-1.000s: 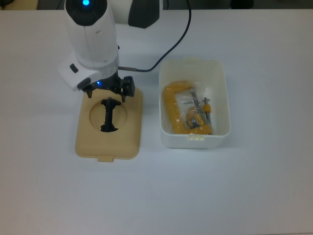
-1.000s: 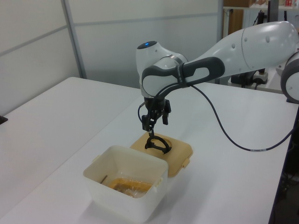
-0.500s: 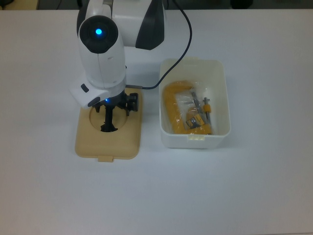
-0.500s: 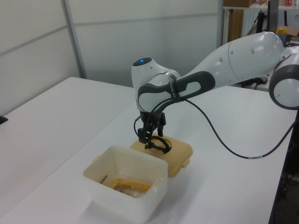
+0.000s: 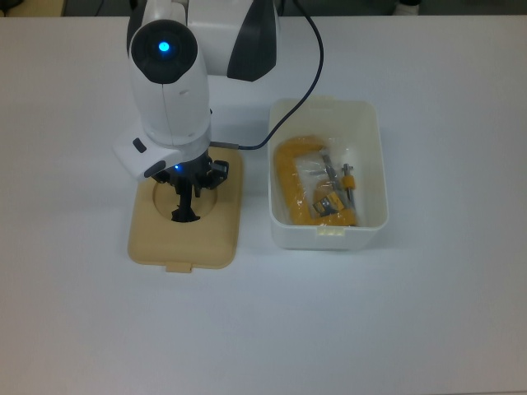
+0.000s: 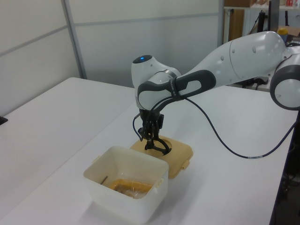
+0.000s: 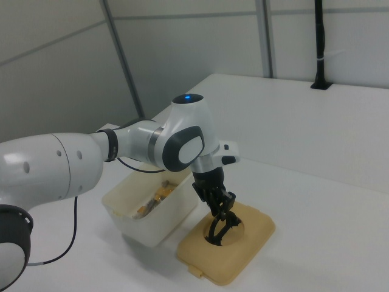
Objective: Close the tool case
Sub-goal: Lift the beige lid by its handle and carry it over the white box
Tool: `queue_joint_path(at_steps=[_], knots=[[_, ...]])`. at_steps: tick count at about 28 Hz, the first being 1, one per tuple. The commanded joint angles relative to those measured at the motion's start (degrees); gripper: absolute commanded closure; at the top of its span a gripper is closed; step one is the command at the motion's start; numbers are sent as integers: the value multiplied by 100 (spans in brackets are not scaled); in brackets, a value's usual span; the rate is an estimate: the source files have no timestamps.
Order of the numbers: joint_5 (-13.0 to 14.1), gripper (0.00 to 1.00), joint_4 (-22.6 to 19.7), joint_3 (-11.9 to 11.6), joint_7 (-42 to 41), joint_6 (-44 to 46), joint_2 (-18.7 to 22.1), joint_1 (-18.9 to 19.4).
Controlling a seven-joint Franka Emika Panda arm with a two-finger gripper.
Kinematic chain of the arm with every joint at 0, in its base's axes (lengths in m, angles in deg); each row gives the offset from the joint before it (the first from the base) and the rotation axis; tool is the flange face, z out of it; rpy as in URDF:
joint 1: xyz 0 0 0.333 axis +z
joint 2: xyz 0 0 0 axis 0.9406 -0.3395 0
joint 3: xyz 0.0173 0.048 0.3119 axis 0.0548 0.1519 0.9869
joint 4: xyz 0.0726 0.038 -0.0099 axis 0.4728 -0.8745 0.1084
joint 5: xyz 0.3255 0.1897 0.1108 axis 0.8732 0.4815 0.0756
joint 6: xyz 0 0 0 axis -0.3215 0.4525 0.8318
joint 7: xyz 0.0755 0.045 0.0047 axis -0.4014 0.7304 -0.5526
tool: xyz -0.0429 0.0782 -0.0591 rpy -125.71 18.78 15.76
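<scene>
Lowered since 1 s ago, my gripper (image 6: 151,142) now sits above the lid's (image 5: 183,239) round recess, its fingers astride the black handle (image 5: 184,212) — whether they pinch it yet I cannot tell. Tub (image 5: 363,123) stands open just beside the lid on the top view's right, yellow tools (image 5: 298,185) inside. Risks: an off-centre hold would tilt the lid on lifting — it could then snag the tub rim or seat crooked.
</scene>
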State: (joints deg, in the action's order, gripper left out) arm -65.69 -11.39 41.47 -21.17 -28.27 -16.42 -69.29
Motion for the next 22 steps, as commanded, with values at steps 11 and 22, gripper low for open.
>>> queue_joint_path(at_steps=[11, 22], knots=[[20, 100, 265, -496, -740, 853, 322, 37], [573, 100, 730, -1023, -1382, 1768, 884, 37]])
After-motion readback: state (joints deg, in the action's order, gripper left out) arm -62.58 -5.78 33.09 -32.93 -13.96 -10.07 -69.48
